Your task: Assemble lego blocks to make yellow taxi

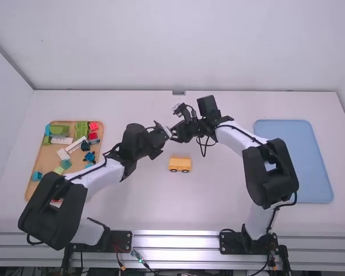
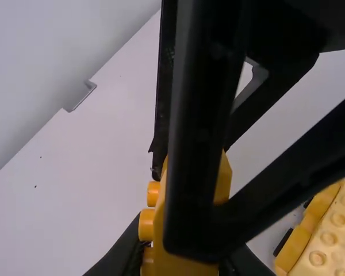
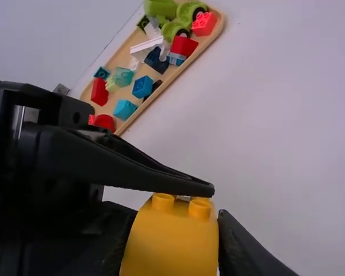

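Handover looks to be the step: my left pincer (image 2: 181,257) and right pincer (image 3: 171,230) are both closed on one yellow block (image 3: 169,250), raised over the table (image 1: 161,213). Next, one should release cleanly, the other seating it squarely on the wheeled base (image 1: 180,164), yellow, upright on the table, its top studs bare.

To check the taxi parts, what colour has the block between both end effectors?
The block is orange-yellow, clearest in the right wrist view.
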